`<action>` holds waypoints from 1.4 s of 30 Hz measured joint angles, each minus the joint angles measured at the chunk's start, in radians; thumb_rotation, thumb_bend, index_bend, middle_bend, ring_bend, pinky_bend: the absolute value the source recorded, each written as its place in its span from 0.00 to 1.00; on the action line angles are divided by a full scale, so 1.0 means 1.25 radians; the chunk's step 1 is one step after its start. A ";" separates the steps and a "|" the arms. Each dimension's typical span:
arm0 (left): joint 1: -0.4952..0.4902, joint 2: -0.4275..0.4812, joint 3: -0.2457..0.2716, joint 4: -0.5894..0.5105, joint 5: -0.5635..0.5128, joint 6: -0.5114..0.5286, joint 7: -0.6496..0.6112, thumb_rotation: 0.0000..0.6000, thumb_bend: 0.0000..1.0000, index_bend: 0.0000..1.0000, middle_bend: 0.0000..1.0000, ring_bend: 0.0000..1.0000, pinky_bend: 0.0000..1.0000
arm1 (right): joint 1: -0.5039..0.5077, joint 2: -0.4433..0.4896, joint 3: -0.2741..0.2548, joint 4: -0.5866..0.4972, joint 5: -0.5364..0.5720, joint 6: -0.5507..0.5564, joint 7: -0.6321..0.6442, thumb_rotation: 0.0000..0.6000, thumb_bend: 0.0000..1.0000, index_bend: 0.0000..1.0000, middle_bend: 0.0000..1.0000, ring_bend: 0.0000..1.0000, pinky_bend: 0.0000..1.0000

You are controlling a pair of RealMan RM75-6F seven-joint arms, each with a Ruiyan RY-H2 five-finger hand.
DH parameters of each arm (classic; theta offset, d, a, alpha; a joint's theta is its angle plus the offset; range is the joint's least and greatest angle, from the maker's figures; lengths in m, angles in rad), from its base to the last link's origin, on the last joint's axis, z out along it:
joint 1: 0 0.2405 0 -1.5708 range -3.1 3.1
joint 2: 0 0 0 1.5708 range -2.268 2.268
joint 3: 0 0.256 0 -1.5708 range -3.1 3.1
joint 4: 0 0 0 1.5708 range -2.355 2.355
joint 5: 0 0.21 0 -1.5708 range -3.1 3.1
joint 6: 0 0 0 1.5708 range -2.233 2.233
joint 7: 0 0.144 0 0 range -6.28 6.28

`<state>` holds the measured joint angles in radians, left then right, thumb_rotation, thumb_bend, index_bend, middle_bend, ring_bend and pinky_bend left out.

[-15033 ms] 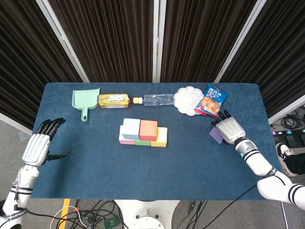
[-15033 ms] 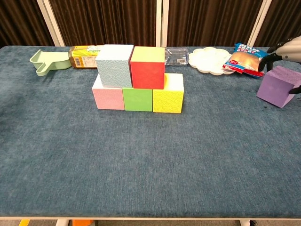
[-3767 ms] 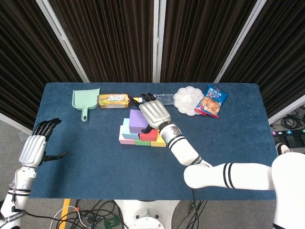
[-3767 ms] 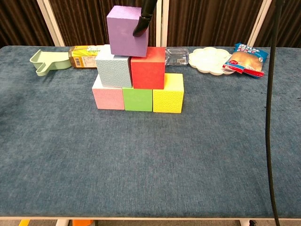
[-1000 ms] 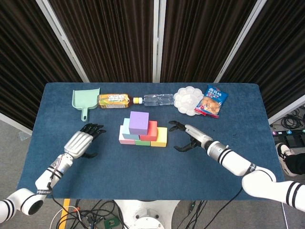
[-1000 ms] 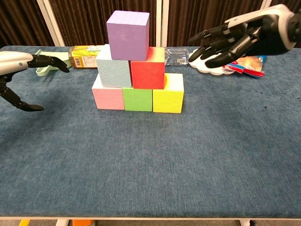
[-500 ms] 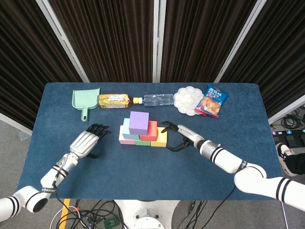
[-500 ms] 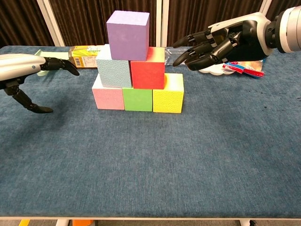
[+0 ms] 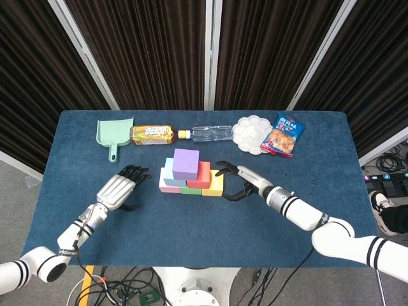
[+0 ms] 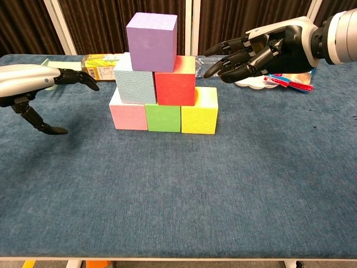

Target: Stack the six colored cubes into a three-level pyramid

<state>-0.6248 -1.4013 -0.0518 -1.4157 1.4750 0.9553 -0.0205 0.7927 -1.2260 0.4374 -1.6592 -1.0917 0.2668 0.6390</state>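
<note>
Both hands, the left hand (image 9: 116, 190) and right hand (image 9: 245, 182), fingers spread and empty, have closed in to flank the finished pyramid mid-table, where the purple cube (image 10: 151, 34) now caps the light-blue cube (image 10: 135, 79) and red cube (image 10: 175, 81), indicating final alignment only.

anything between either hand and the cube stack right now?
Nothing visible. The left hand and right hand sit open on either side of the cube stack, with only bare table in the gaps. Neither touches it.

Six cubes (image 10: 163, 84); two bottles (image 9: 151, 134); two hands (image 9: 116, 190).
</note>
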 measured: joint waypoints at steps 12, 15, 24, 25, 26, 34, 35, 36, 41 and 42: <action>-0.020 -0.021 -0.004 -0.003 0.000 -0.005 0.007 1.00 0.18 0.14 0.05 0.03 0.06 | 0.009 -0.017 -0.003 0.012 -0.003 -0.002 0.003 1.00 0.28 0.00 0.18 0.00 0.00; -0.025 -0.022 -0.005 -0.004 -0.002 -0.007 0.009 1.00 0.18 0.14 0.05 0.03 0.06 | 0.011 -0.018 -0.004 0.013 -0.004 -0.002 0.003 1.00 0.28 0.00 0.18 0.00 0.00; -0.036 -0.024 -0.004 -0.008 -0.011 -0.019 0.016 1.00 0.18 0.14 0.05 0.03 0.06 | 0.012 -0.027 -0.003 0.017 -0.002 0.001 0.009 1.00 0.29 0.00 0.18 0.00 0.00; -0.038 -0.024 -0.004 -0.008 -0.012 -0.020 0.017 1.00 0.18 0.14 0.05 0.03 0.06 | 0.013 -0.028 -0.003 0.018 -0.002 0.002 0.009 1.00 0.29 0.00 0.18 0.00 0.00; -0.039 -0.025 -0.005 -0.009 -0.012 -0.020 0.018 1.00 0.18 0.14 0.05 0.03 0.06 | 0.013 -0.030 -0.003 0.018 -0.003 0.004 0.010 1.00 0.29 0.00 0.18 0.00 0.00; -0.048 -0.027 -0.007 -0.015 -0.019 -0.027 0.027 1.00 0.18 0.14 0.05 0.03 0.06 | 0.017 -0.035 -0.002 0.017 -0.005 0.002 0.012 1.00 0.29 0.00 0.18 0.00 0.00; -0.050 -0.027 -0.006 -0.015 -0.020 -0.028 0.028 1.00 0.18 0.14 0.05 0.03 0.06 | 0.018 -0.036 -0.002 0.017 -0.005 0.003 0.012 1.00 0.29 0.00 0.18 0.00 0.00; -0.051 -0.027 -0.006 -0.016 -0.020 -0.030 0.029 1.00 0.18 0.14 0.05 0.03 0.06 | 0.018 -0.036 -0.002 0.017 -0.005 0.003 0.012 1.00 0.29 0.00 0.18 0.00 0.00; -0.056 -0.031 -0.005 -0.019 -0.023 -0.034 0.036 1.00 0.18 0.14 0.05 0.03 0.06 | 0.020 -0.039 -0.003 0.020 -0.004 0.004 0.012 1.00 0.29 0.00 0.18 0.00 0.00; -0.057 -0.030 -0.006 -0.020 -0.024 -0.034 0.037 1.00 0.18 0.14 0.05 0.03 0.06 | 0.021 -0.039 -0.003 0.020 -0.004 0.004 0.011 1.00 0.29 0.00 0.18 0.00 0.00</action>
<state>-0.6960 -1.4394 -0.0591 -1.4404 1.4451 0.9128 0.0254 0.8187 -1.2750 0.4337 -1.6343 -1.0971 0.2717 0.6532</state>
